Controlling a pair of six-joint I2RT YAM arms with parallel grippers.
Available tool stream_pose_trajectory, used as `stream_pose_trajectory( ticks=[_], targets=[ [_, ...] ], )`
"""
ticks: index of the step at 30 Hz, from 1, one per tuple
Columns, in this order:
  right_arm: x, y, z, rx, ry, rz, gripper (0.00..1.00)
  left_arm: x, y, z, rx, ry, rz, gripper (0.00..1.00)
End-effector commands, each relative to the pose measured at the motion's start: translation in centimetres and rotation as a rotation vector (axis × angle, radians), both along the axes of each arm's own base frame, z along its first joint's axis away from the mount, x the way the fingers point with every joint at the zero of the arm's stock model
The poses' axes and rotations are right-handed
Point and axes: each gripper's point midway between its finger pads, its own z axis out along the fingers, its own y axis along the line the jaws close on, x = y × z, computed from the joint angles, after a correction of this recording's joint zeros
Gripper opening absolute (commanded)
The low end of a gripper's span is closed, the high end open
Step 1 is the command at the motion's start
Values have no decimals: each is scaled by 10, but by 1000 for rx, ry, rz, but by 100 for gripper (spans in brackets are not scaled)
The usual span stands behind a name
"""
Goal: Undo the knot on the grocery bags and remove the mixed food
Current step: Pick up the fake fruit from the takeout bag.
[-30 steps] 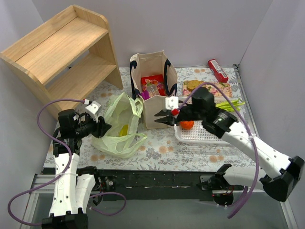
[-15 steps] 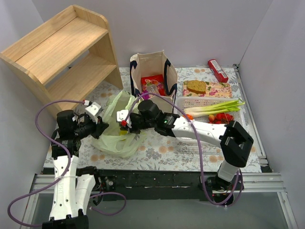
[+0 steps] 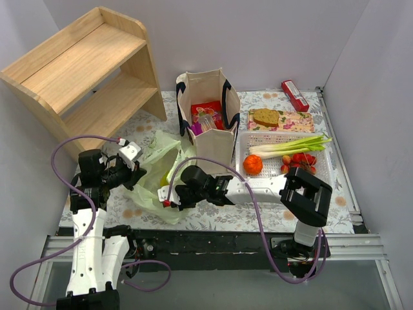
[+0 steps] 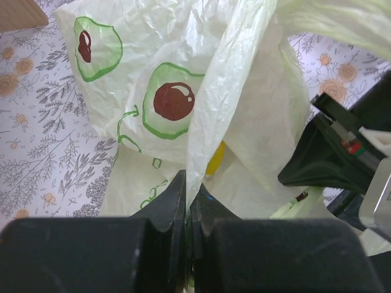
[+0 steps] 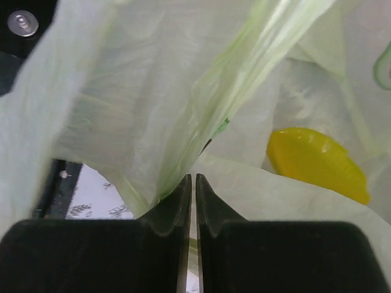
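Now, from above, the pale green bag (image 3: 153,169) slumps by the desk's near edge, between my left fingers (image 3: 141,175) and right fingers (image 3: 161,197). On my left wrist view, I'm pinched shut on a fold of its film. On the right wrist view I'm likewise clamped on a strip, with the yellow pepper (image 5: 314,162) just behind. I judge I'm spreading the mouth; next, pull apart gently.

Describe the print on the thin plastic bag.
Avocado halves, green outlines with brown pits, on the plastic bag; clearest in the left wrist view.
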Motion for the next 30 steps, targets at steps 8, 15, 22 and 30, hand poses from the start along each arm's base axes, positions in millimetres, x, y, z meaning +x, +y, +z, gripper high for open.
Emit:
stream_pose_trajectory(
  ticks=[8,15,22,30],
  targets=[
    [53,50,79,197,-227,18,15,1,-2,16,20,-70,-43,0],
    [65,64,58,159,-288,50,17,-2,-3,17,22,-86,-41,0],
    [86,63,15,53,-298,31,23,-5,-1,17,35,-88,-39,0],
    [92,47,-5,-65,-388,164,60,-5,-2,11,36,-84,-51,0]
  ],
)
